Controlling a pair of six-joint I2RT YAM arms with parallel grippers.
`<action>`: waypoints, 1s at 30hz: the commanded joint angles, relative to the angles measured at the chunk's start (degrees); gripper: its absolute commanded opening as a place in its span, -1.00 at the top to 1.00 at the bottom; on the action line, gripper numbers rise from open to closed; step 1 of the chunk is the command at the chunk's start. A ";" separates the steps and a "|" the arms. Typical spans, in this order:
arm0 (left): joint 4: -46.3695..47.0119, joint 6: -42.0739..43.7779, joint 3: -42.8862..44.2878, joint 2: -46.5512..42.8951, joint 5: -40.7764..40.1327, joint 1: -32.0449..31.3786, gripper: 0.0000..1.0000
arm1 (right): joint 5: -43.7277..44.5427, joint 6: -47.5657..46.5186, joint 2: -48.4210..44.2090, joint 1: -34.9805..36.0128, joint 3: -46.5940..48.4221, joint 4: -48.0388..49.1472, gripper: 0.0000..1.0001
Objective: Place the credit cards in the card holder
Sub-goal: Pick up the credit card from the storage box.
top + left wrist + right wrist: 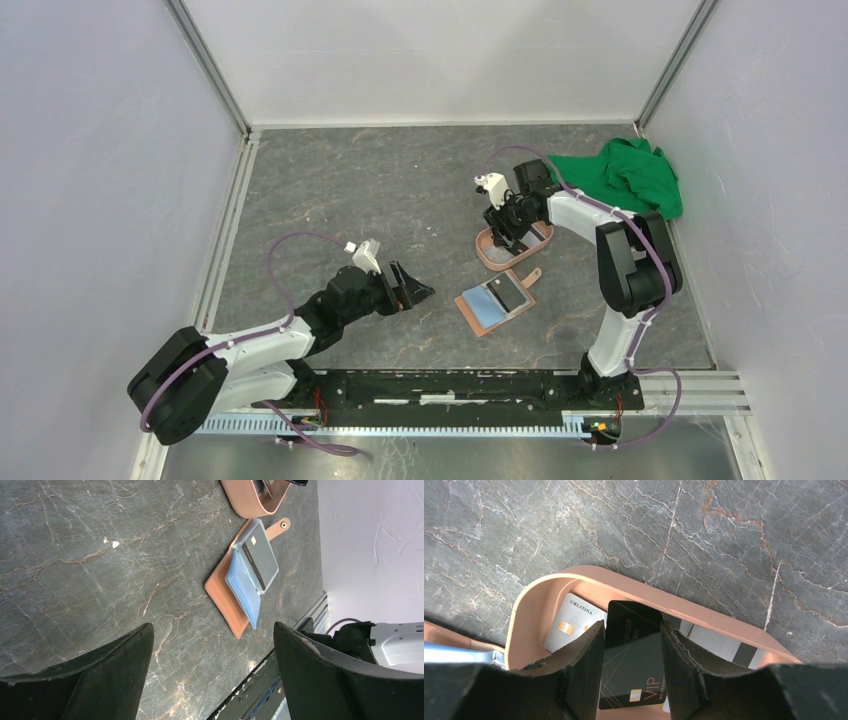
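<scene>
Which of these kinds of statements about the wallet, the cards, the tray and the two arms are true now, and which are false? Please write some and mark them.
1. The wallet lies open on the table. True.
2. The left arm's jaws hold a card. False: they stand wide open and empty over bare table.
3. A black card stands between the right arm's jaws, at the pink tray. True.
4. The green cloth covers the wallet. False: it lies in the far right corner, apart from the wallet.
5. Apart from the black card, the pink tray has no cards in it. False: a grey-white card also lies in it.
</scene>
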 commanded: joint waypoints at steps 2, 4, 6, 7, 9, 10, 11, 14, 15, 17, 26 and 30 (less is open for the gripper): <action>1.46 -2.10 1.94 -0.84 1.29 0.13 -0.88 | -0.29 -0.54 -3.51 -0.78 0.75 -1.03 0.11; 1.46 -2.10 2.14 -0.62 1.30 0.13 -0.88 | 0.09 -0.73 -4.41 -1.06 0.66 -0.85 0.15; 1.46 -2.10 2.40 -0.39 1.44 0.13 -0.88 | 0.43 -0.88 -5.08 -1.14 0.60 -0.68 0.16; 1.46 -2.06 2.57 -0.23 1.43 0.13 -0.88 | 0.70 -0.99 -5.33 -1.19 0.45 -0.54 0.18; 1.46 -2.10 2.76 -0.08 1.62 0.13 -0.88 | 1.31 -1.16 -5.79 -1.27 0.44 -0.44 0.20; 1.46 -2.10 2.86 -0.04 1.62 0.13 -0.88 | 1.54 -1.26 -5.96 -1.25 0.45 -0.36 0.21; 1.46 -2.10 2.87 0.04 1.55 0.13 -0.88 | 1.88 -1.34 -6.15 -1.32 0.42 -0.33 0.22; 1.46 -2.19 2.87 0.13 1.63 0.13 -0.88 | 2.59 -1.59 -6.61 -1.33 0.22 -0.05 0.25; 1.46 -2.19 2.87 0.14 1.64 0.13 -0.88 | 3.03 -1.72 -6.79 -1.33 0.25 -0.01 0.26; 1.46 -2.28 2.87 0.14 1.72 0.12 -0.88 | 3.77 -1.96 -6.88 -1.44 0.13 0.12 0.30; 1.15 -2.37 2.86 -0.35 1.82 0.13 -0.88 | 6.87 -3.43 -8.08 -1.52 -0.43 0.89 0.59; 0.94 -2.41 2.87 -0.64 1.81 0.13 -0.88 | 8.00 -3.96 -8.51 -1.46 -0.50 0.93 0.74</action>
